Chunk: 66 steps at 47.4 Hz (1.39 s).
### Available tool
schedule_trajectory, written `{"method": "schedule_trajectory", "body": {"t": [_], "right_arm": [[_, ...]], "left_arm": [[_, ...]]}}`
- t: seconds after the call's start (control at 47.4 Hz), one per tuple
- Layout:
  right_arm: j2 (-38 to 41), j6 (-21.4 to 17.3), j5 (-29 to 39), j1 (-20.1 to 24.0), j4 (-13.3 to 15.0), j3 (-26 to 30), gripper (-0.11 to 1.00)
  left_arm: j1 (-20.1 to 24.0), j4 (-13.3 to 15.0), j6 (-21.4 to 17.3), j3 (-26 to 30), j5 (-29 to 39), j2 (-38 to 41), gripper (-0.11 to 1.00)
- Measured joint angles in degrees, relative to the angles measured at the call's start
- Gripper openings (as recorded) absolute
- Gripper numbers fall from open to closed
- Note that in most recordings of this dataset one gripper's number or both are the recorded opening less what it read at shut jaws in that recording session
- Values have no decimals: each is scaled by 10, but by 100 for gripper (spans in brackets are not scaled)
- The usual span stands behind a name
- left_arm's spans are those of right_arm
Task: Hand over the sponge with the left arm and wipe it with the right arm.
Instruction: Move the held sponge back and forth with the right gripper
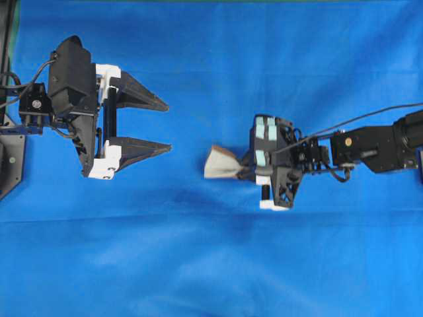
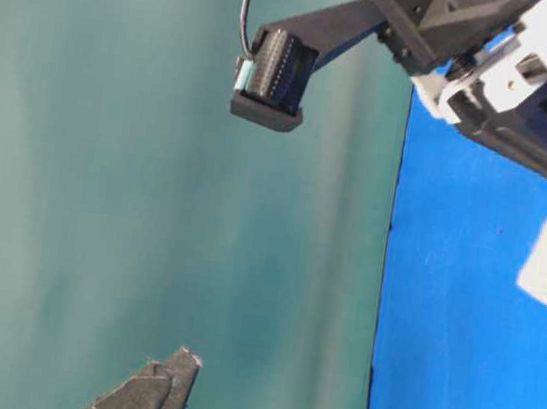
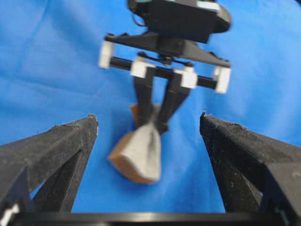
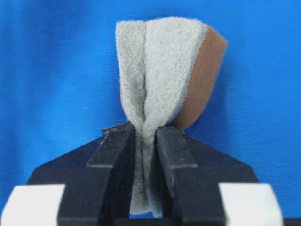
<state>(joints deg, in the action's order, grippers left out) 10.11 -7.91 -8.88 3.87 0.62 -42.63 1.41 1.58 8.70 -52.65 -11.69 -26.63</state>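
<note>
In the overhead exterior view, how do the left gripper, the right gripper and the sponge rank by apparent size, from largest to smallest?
1. Left gripper, open and spread wide.
2. Right gripper, shut on the sponge.
3. Sponge, clearly the smallest.

I am seeing the sponge (image 1: 222,164) being pinched hard between the fingers of the right arm's gripper (image 1: 246,173), so it is folding along its middle. Its grey-white fuzzy side (image 4: 157,70) is creasing inward and the orange-brown layer (image 4: 203,80) is showing outside. The left arm's gripper (image 1: 165,125) is standing wide apart, well apart from the sponge, its fingertips pointing toward it.
</note>
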Motion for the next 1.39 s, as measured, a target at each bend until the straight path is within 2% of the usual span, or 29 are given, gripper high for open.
{"method": "schedule_trajectory", "body": {"t": [0.148,0.274,0.464,0.675,0.78,0.886,1.012,1.16,1.392], "right_arm": [[0,2,7,5,0,2,20],[-3,12,17,-15,6,1,20],[-11,37,21,-91,44,-6,19],[-12,78,25,-210,87,2,19],[-11,95,25,-251,97,9,19],[-11,104,25,-271,98,15,19],[-12,103,26,-271,98,18,19],[-11,86,27,-247,98,18,19],[-11,54,27,-142,70,7,19]], "left_arm": [[0,0,0,0,0,1,87],[0,0,0,0,0,0,87],[0,0,0,0,0,0,87],[0,0,0,0,0,1,87],[0,0,1,0,0,0,87],[0,-1,0,0,0,1,87],[0,0,0,0,-1,1,87],[0,-1,1,0,0,0,87],[0,0,0,-2,-1,0,87]]}}
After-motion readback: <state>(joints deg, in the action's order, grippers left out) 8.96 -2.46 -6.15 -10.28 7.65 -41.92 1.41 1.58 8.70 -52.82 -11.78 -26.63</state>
